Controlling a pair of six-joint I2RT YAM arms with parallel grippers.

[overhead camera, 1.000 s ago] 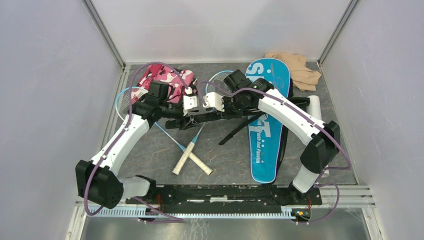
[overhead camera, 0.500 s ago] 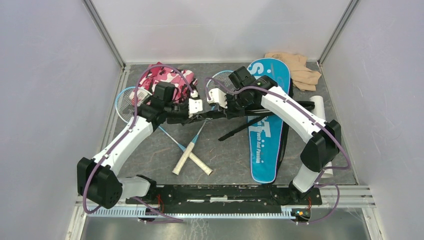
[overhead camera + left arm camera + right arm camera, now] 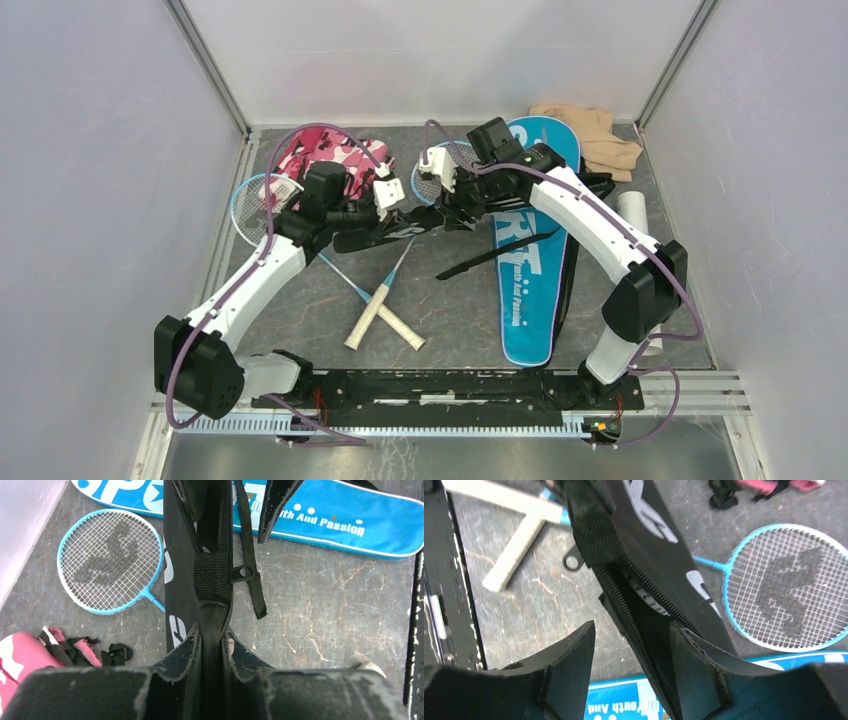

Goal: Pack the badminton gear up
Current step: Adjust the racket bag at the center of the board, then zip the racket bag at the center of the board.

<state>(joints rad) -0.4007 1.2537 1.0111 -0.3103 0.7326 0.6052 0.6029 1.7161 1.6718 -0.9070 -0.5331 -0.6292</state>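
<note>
Mid-table (image 3: 300,290), slightly toward the far edge: the black racket cover (image 3: 400,226) hangs off the surface, slung between the two arms. It sits edge-up with the zip side open.

Left gripper (image 3: 211,645): pincer narrow, clamped on the mesh-fabric end of the black cover. Fabric is pinched flat between the fingers.

Right gripper (image 3: 631,630): pincer wide. The open zip edge of the black cover passes through the gap. Cannot tell whether either finger touches it.

A black strap (image 3: 495,255) trails from the cover down onto the table and across the blue racket cover (image 3: 530,290). The blue cover lies flat on the right half, long axis running from far edge to near edge. White lettering on it, "Youth And Passion" legible from the left wrist.

Two rackets. One blue-rimmed head (image 3: 252,205) sits near the left edge. The other head (image 3: 432,168) is at far centre, under the right arm. Their pale grips (image 3: 380,318) cross toward the near edge.

White tube (image 3: 632,212) lies along the right edge, partly hidden by the right arm.

Pink camouflage cloth (image 3: 330,155) is bunched at far left. Beige cloth (image 3: 598,135) is in the far right corner, just beside the blue cover's head end.
</note>
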